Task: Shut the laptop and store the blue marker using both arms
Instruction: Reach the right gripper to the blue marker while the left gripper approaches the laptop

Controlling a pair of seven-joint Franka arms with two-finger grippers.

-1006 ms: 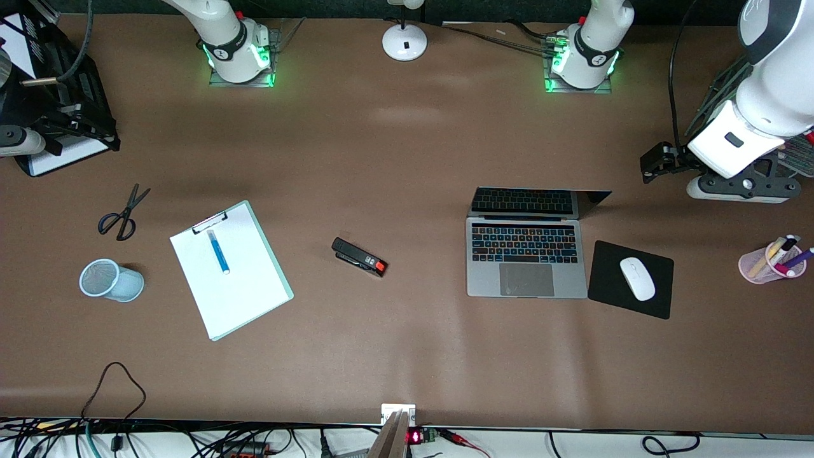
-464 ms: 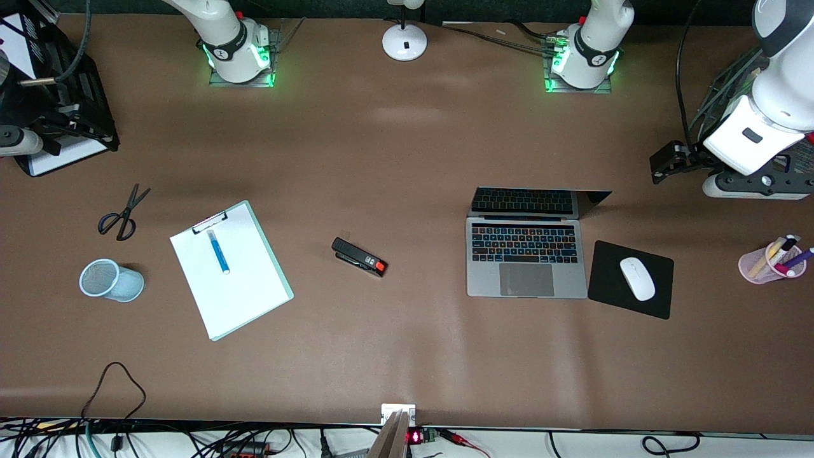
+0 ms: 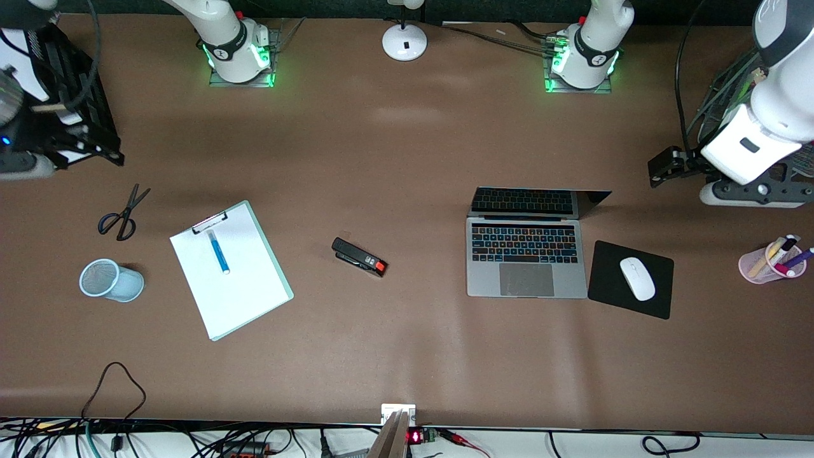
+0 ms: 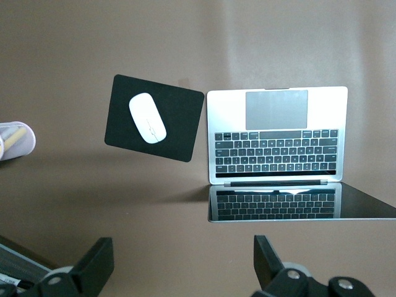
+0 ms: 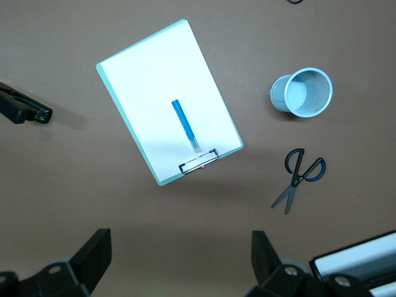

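Nothing is done: the laptop (image 3: 526, 245) stands open and the blue marker (image 3: 218, 251) lies on the clipboard (image 3: 241, 286). The left gripper (image 4: 184, 265) and right gripper (image 5: 181, 260) hang high with fingers apart.

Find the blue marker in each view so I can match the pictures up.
Front view: the blue marker lies on the clipboard, just below its clip, toward the right arm's end of the table.
Left wrist view: not in it; only the laptop, mouse pad, mouse and pen cup show.
Right wrist view: the marker lies on the clipboard, near the middle of the picture.
Shared landmark: the clipboard, in the front and right wrist views.
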